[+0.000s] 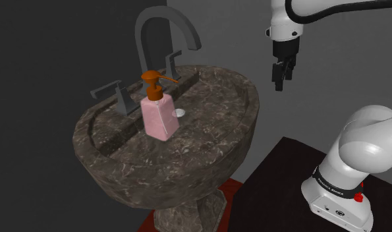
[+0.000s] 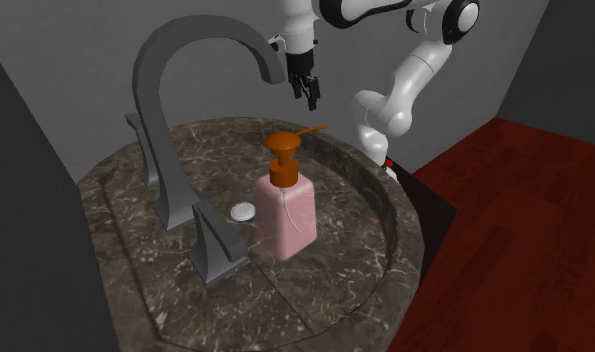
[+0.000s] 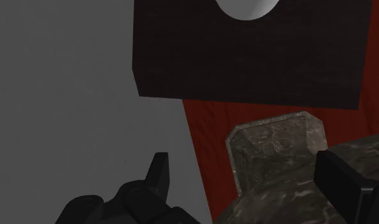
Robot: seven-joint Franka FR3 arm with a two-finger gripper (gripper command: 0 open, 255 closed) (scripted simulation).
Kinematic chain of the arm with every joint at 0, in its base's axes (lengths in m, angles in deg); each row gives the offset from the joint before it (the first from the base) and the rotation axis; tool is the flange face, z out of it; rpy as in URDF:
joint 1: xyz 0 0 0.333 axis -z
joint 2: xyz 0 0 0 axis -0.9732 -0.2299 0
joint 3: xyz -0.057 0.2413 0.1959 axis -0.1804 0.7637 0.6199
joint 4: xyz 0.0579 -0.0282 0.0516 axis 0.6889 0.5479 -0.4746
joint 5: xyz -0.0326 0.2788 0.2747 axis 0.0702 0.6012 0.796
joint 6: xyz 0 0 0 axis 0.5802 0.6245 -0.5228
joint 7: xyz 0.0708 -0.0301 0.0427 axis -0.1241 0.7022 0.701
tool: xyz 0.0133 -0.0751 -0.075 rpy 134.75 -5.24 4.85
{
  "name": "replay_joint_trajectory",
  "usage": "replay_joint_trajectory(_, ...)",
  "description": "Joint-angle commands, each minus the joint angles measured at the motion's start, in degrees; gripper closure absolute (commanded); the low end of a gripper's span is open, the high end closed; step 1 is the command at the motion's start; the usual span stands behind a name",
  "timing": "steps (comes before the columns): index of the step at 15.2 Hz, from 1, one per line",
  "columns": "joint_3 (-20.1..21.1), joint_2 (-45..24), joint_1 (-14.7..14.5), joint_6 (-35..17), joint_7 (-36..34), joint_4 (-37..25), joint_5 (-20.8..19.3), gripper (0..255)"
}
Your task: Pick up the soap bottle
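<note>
A pink soap bottle (image 1: 157,117) with an orange pump top stands upright in the basin of a dark marbled pedestal sink (image 1: 207,151), just in front of the grey faucet (image 1: 163,33). In the second exterior view the soap bottle (image 2: 288,212) sits near the basin's middle. My black gripper (image 1: 282,80) hangs in the air beyond the sink's rim toward the shoulder view's right, well above and away from the bottle. In the second exterior view the gripper (image 2: 308,97) hovers behind the bottle, beside the faucet's spout. Seen from the wrist, the gripper (image 3: 251,184) is open with nothing between its fingers.
The tall arched faucet (image 2: 170,120) and its handles (image 2: 220,250) rise next to the bottle. A small white drain plug (image 2: 244,211) lies in the basin. The dark stand (image 3: 245,51) and red floor (image 3: 207,146) lie below the hand. Grey walls close in behind the sink.
</note>
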Motion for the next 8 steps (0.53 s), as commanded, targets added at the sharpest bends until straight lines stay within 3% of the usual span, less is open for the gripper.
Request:
replay_joint_trajectory(1, 0.0, 0.0, 0.0, 0.0, 0.0, 0.0, 0.0, 0)
replay_joint_trajectory(8, 6.4, -8.6, -3.5, 0.5, -5.6, -9.4, 5.6, 0)
